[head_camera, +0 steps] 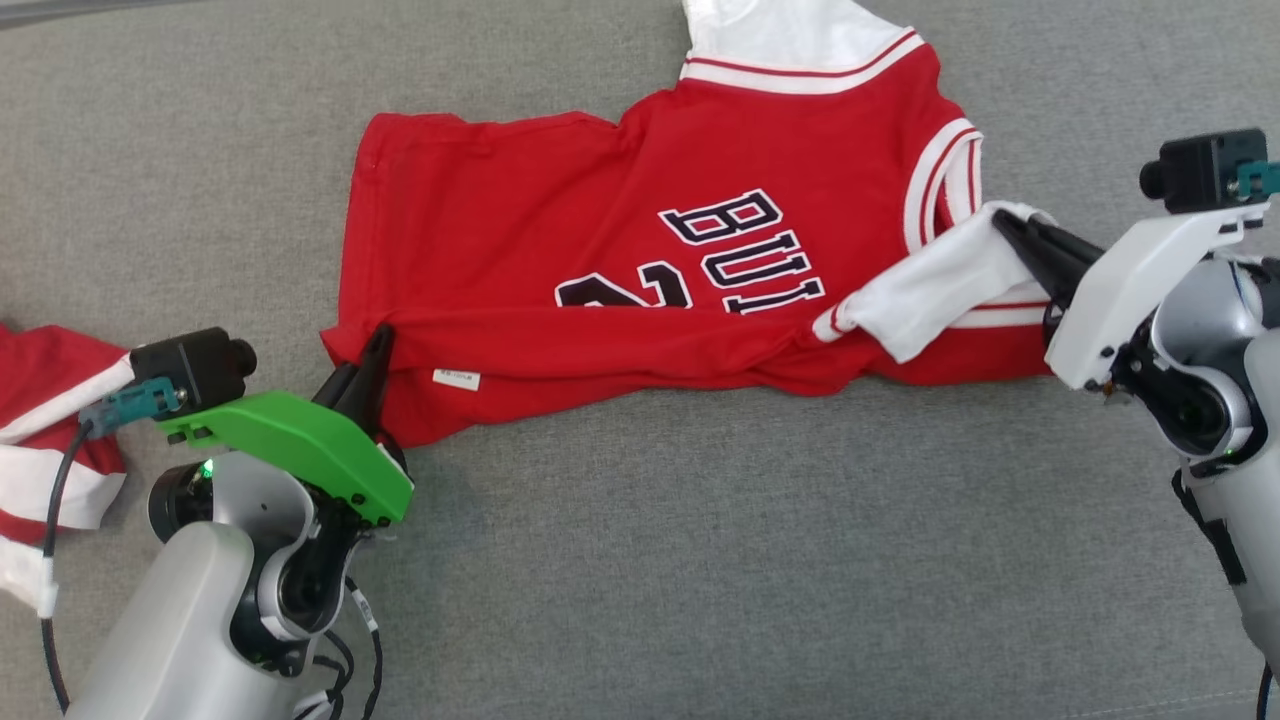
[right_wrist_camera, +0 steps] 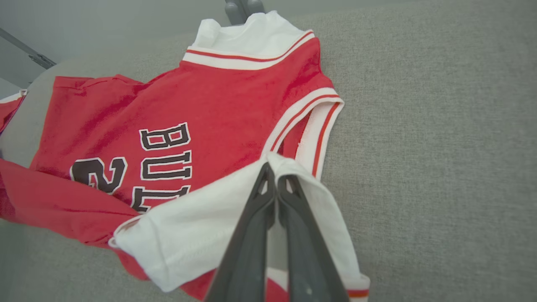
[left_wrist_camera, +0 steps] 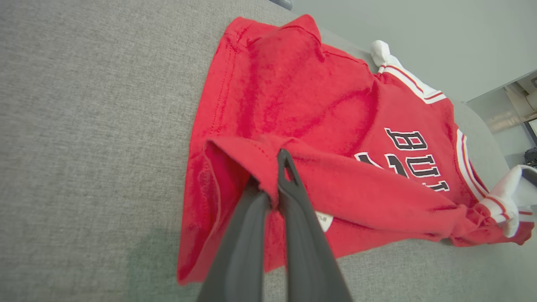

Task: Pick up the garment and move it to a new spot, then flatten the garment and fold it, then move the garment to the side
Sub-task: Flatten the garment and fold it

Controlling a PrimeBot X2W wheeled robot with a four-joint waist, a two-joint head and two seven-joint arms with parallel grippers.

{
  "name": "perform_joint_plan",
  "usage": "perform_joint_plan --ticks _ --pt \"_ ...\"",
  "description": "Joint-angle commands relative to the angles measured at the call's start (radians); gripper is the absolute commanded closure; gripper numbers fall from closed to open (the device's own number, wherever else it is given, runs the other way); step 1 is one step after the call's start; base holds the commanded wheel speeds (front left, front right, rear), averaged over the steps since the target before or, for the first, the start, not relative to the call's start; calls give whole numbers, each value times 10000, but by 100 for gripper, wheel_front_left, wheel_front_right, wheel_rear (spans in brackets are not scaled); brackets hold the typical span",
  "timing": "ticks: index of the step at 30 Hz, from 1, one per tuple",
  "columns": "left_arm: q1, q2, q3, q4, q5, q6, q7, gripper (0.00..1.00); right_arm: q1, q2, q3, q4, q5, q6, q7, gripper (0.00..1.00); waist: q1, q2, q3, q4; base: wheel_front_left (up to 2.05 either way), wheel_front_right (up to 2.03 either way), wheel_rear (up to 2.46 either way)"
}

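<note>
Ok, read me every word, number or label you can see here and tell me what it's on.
"BU", then a cut-off letter: lettering on the red jersey.
"2", partly hidden by a fold: number beside the lettering.
White tag near the hem: print too small to read.

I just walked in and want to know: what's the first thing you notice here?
A bright red jersey with white trim and dark letters lies spread on the grey fabric surface. The left gripper is shut on its red hem corner, and the right gripper is shut on its white sleeve.
</note>
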Motion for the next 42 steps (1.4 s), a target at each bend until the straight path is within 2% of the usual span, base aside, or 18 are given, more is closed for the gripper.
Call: perform_joint_plan --ticks 1,4,6,7,8,9,13,18,24,28,33,40,41,42 --pt "-321 -53 -58 197 23 -110 68 100 -339 5 6 155 -214 8 18 100 1 0 426 391 0 0 0" --pt "-700 -122 -206 556 93 -223 173 100 -805 70 116 472 -470 6 69 100 1 0 591 493 0 0 0" --pt "-858 -164 -240 774 122 -288 152 89 -1043 82 236 678 -607 6 110 100 1 0 661 551 0 0 0" --pt "-922 -199 -238 895 139 -296 118 71 -1164 50 287 764 -738 6 15 78 1 0 689 576 0 0 0" --pt "-964 -239 -226 958 148 -306 58 58 -1231 43 301 825 -774 6 -91 39 1 0 695 598 0 0 0" --pt "-987 -278 -207 1037 117 -314 12 0 -1277 78 231 964 -824 6 -214 0 1 0 696 616 0 0 0" --pt "-790 -264 -38 1148 5 -252 -207 0 -1323 147 12 1085 -807 6 -704 0 1 0 634 628 0 0 0" --pt "40 -21 191 476 -60 -173 -568 0 -554 -184 -183 359 -449 6 -1104 0 1 0 399 494 0 0 0" --pt "1459 201 197 -805 -197 148 -579 0 1401 -877 -373 -1092 -327 8 -724 0 1 0 494 378 0 0 0" --pt "1789 266 128 -1047 -162 258 -524 0 2294 -1082 -695 -1632 -575 6 -581 0 1 0 707 361 0 0 0" --pt "1615 180 25 -974 -232 139 -413 0 2655 -986 -899 -1879 -966 6 -348 0 1 0 913 372 0 0 0" --pt "1145 61 -260 -721 -363 -208 -65 0 2312 -801 -537 -1699 -1139 6 168 0 1 0 1070 428 0 0 0" --pt "1070 26 -314 -654 -389 -278 -29 20 2234 -816 -461 -1629 -1175 8 223 0 1 0 1095 446 0 0 0" --pt "1009 4 -350 -593 -402 -327 15 51 2195 -818 -408 -1563 -1182 8 289 0 1 0 1107 463 0 0 0"
